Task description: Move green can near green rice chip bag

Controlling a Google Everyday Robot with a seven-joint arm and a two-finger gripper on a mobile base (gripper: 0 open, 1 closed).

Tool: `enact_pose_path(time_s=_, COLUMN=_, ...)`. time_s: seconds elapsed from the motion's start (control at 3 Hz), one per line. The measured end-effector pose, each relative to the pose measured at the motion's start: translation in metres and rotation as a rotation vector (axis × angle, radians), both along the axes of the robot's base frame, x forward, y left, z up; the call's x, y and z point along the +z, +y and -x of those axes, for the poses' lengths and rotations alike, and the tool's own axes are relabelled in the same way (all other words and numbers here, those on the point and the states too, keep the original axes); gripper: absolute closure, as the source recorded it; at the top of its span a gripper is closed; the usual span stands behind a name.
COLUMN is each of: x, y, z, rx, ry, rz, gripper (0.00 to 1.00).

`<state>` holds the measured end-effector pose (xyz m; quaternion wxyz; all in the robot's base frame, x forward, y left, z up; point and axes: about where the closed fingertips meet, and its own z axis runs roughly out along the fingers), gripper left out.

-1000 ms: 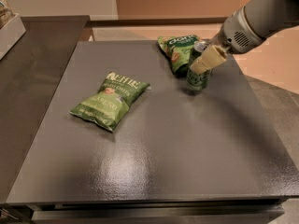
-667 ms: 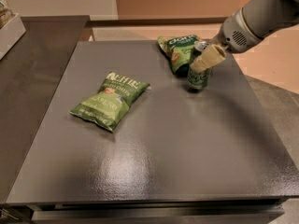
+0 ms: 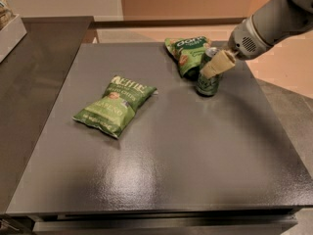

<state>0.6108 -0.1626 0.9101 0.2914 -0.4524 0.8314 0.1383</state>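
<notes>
The green can [image 3: 208, 82] stands upright on the dark grey table [image 3: 161, 151], at the back right. It touches the lower right edge of the green rice chip bag [image 3: 187, 52], which lies flat just behind and to its left. My gripper [image 3: 210, 68] reaches in from the upper right and is opening around the can's upper half. One beige finger [image 3: 218, 63] crosses the front of the can. The other finger is hidden behind it.
A larger, lighter green chip bag [image 3: 116, 105] lies at the table's left centre. A lower dark counter [image 3: 34, 62] adjoins the left side, with a white bin [image 3: 9, 33] at the far left. The table's right edge lies close to my arm [image 3: 266, 26].
</notes>
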Motion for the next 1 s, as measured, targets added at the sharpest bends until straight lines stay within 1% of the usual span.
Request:
enact_pose_path(time_s=0.33, x=-0.0020, y=0.0014, z=-0.0006, rx=0.002, ry=0.003, rz=-0.001, gripper=0.13)
enact_pose_path(time_s=0.67, x=-0.0032, y=0.0030, z=-0.0008, rx=0.005, ry=0.006, rz=-0.001, gripper=0.00)
enact_pose_path(time_s=1.0, x=-0.0032, y=0.0031, z=-0.0008, rx=0.005, ry=0.006, rz=-0.001, gripper=0.00)
